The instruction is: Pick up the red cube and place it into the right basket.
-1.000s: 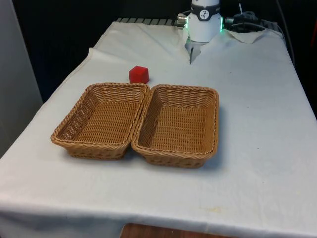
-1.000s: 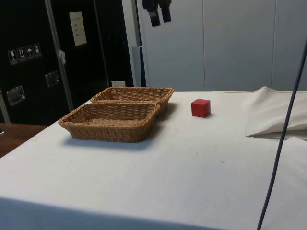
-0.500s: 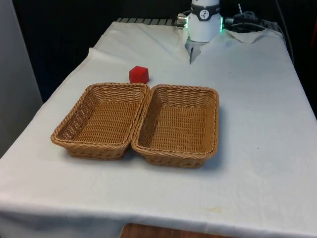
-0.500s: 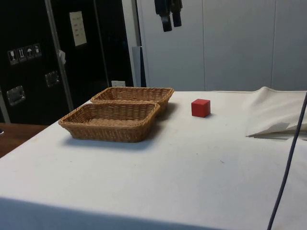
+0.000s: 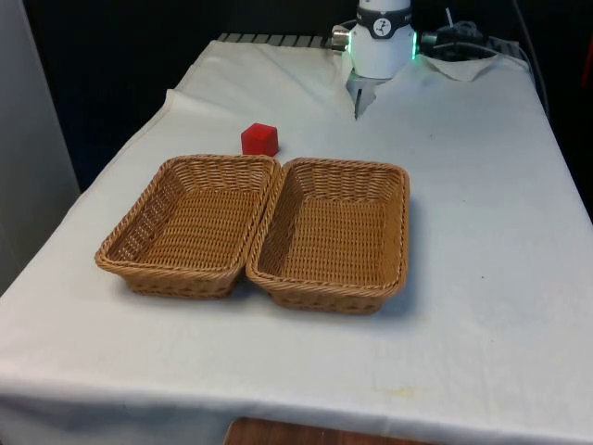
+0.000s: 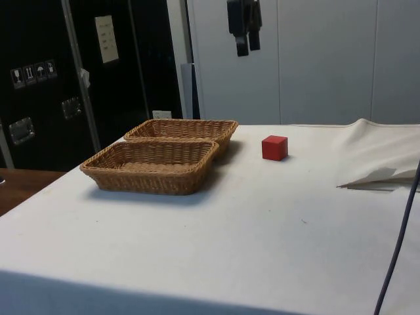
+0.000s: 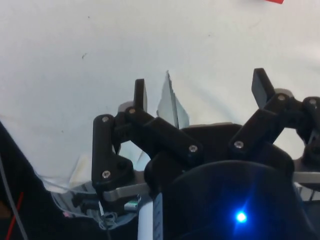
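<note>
White cloth covers the whole surface [image 5: 482,232], smooth across the middle and rumpled into folds near the far end, where one raised crease stands up by the robot's base. On it sit two rectangular wicker baskets, honey-brown, tightly woven, with rolled rims and sloping walls. They lie side by side with their long rims touching. The left basket [image 5: 139,236] is on the front view's left and the right basket [image 5: 394,232] on the front view's right; both show bare woven floors.

High above the surface hangs the black gripper [image 6: 245,46], seen in the side view against a pale wall, its upper part cut off by the picture's edge. From the wrist view the gripper [image 7: 200,90] has its two dark fingers spread well apart, with nothing between them but white cloth far below.

The red cube [image 5: 260,139] is small, matte and sharp-edged. It rests on the cloth just beyond the far rim of the left basket, near but not touching it, and well apart from the gripper. In the wrist view a sliver of red [image 7: 274,1] shows at the picture's edge, too cut off to make out its shape.
</note>
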### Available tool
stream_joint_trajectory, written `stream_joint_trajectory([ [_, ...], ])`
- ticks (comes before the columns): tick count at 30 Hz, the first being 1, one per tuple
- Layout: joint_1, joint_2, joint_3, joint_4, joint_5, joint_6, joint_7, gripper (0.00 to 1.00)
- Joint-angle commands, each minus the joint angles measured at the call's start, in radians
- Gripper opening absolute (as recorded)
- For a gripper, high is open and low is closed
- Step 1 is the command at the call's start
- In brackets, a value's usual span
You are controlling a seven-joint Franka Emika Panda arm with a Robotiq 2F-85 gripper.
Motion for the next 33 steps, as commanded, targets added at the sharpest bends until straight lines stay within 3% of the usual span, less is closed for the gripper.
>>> stream_joint_trajectory([
  [1, -0.008, -0.004, -0.010, -0.020, -0.011, 0.031, -0.009, 1.00],
  [8, -0.016, 0.002, -0.058, -0.075, -0.022, 0.101, -0.040, 1.00],
  [9, -0.011, 0.004, -0.057, -0.067, -0.014, 0.085, -0.040, 1.00],
  [10, -0.017, 0.002, -0.063, -0.081, -0.023, 0.109, -0.043, 1.00],
  [16, -0.023, 0.010, -0.091, -0.125, -0.035, 0.165, -0.043, 1.00],
  [18, -0.017, 0.011, -0.096, -0.126, -0.026, 0.157, -0.048, 1.00],
  [19, -0.024, 0.014, -0.098, -0.139, -0.039, 0.185, -0.039, 1.00],
  [26, -0.028, 0.037, -0.125, -0.187, -0.046, 0.269, -0.029, 1.00],
  [27, -0.022, 0.037, -0.128, -0.184, -0.034, 0.255, -0.039, 1.00],
  [28, -0.030, 0.046, -0.132, -0.200, -0.046, 0.292, -0.028, 1.00],
  [33, -0.034, 0.070, -0.150, -0.228, -0.045, 0.349, -0.028, 1.00],
])
